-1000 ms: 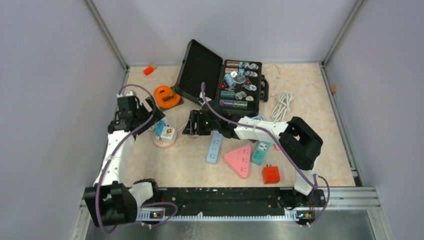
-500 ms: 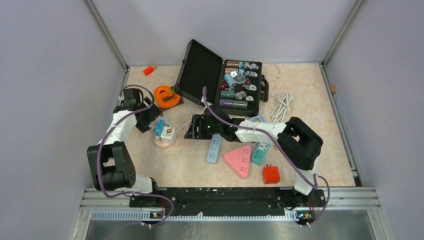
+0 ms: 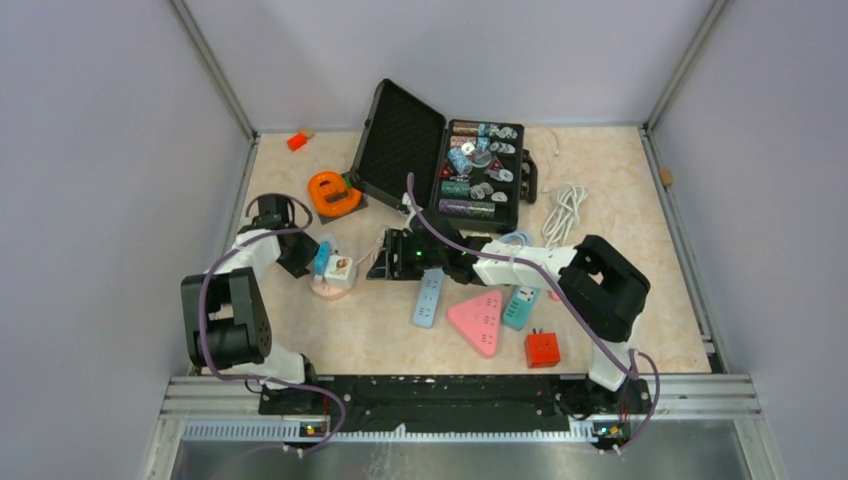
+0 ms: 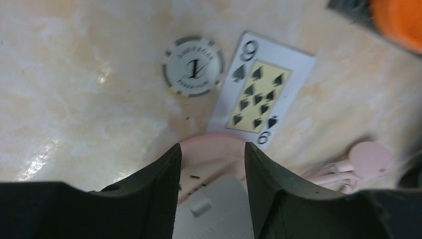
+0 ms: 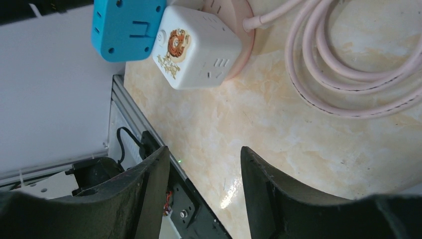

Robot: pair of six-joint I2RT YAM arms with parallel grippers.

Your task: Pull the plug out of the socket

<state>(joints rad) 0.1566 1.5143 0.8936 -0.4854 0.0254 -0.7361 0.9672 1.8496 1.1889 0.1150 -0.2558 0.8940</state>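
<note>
Left end effector (image 4: 212,154) over marbled beige tabletop (image 4: 74,99), lilac walls (image 3: 90,150) around

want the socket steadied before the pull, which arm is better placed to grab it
Left. The left gripper straddles the white cube socket on its pink base, with the blue plug in it. The right gripper is open and apart from it, only table between its fingers.
</note>
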